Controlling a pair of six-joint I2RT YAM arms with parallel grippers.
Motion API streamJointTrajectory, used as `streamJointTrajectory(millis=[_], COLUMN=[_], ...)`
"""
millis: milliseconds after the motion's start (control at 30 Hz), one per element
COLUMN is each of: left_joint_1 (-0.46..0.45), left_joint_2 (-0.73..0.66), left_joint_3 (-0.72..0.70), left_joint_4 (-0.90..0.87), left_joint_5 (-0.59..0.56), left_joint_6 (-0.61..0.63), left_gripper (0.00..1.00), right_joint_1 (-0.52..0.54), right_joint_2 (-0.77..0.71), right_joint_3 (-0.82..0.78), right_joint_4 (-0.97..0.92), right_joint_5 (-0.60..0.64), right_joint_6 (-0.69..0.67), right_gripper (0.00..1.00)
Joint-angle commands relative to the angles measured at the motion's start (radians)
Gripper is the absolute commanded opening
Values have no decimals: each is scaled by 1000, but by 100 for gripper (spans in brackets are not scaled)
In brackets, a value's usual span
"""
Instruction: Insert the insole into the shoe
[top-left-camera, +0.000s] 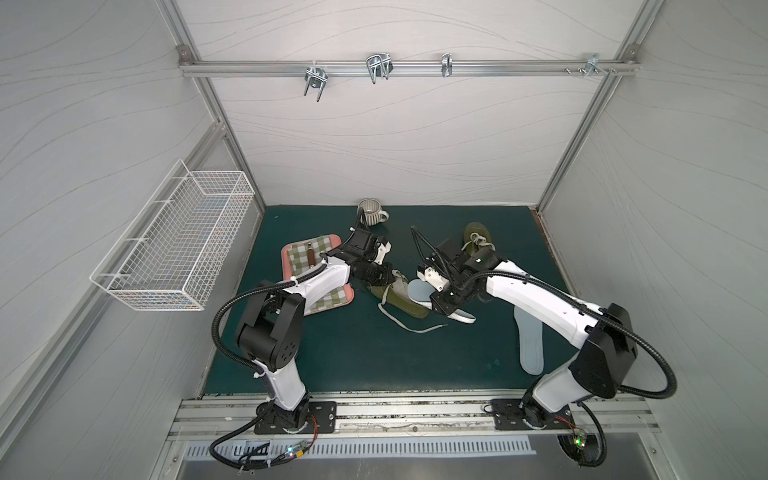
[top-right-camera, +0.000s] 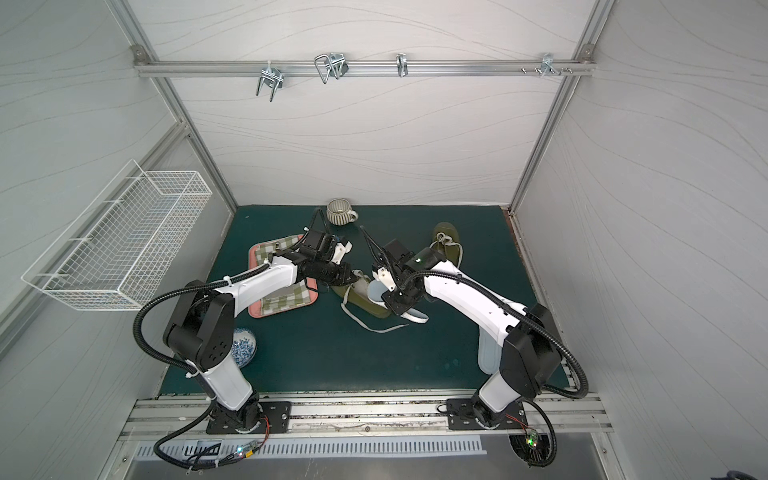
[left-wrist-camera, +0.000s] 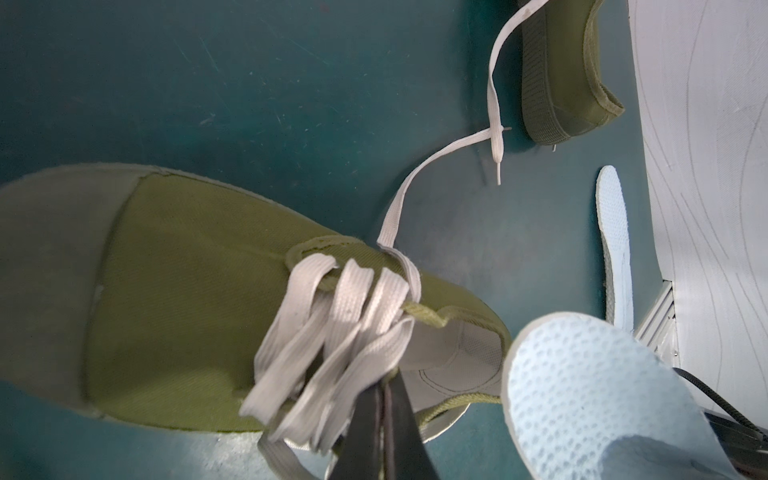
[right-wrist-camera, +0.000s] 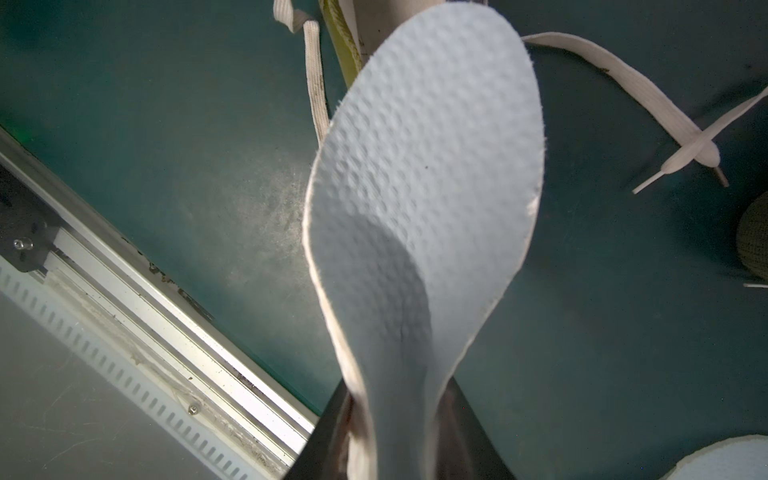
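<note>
The olive shoe (top-left-camera: 397, 298) (top-right-camera: 360, 297) (left-wrist-camera: 187, 270) with grey-white laces lies mid-mat. My left gripper (top-left-camera: 390, 275) (top-right-camera: 348, 276) (left-wrist-camera: 384, 386) is shut on its tongue edge by the laces, and the pale lining of the mouth shows beside the fingers. My right gripper (top-left-camera: 444, 302) (top-right-camera: 400, 304) (right-wrist-camera: 399, 399) is shut on the light blue insole (top-left-camera: 417, 289) (top-right-camera: 375, 289) (left-wrist-camera: 582, 395) (right-wrist-camera: 428, 166). The jaws pinch its narrow part. The rounded end of the insole hangs just at the shoe's mouth, and whether it touches the rim I cannot tell.
A second olive shoe (top-left-camera: 478, 245) (top-right-camera: 448, 245) (left-wrist-camera: 569, 70) lies at the back right. Another blue insole (top-left-camera: 530, 340) (left-wrist-camera: 615, 241) lies under the right arm. A ribbed mug (top-left-camera: 372, 212), a tray with checked cloth (top-left-camera: 303, 257), a patterned bowl (top-right-camera: 243, 347) and a wall-hung wire basket (top-left-camera: 174, 241) are around.
</note>
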Motion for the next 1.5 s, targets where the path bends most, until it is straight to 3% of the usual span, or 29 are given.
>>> streamJointTrajectory(millis=[0,233,467,767,967,1467], left_joint_1=[0,1,3,19,23,25], left_joint_2=[-3,-13,4,46,42,37], left_joint_3=[14,12,25,71,70,63], left_joint_4=[30,33,6,-40,-33,-1], left_joint_5=[29,45,70,130,149,200], left_joint_6=[-7,-9,9,27,25,2], left_gripper=[0,0,0,0,0,0], right_joint_1=[12,19,39,97,112,133], right_joint_2=[32,79,139,129,170,198], right_joint_3=[43,79,100,73,87,87], right_joint_4=[-56,-79,-65,-13,-16,11], right_joint_5=[-31,-87,84,293,376,451], right_joint_6=[-62,-102,-128,-246,-306,-373], right_gripper=[32,31,24,23,23,21])
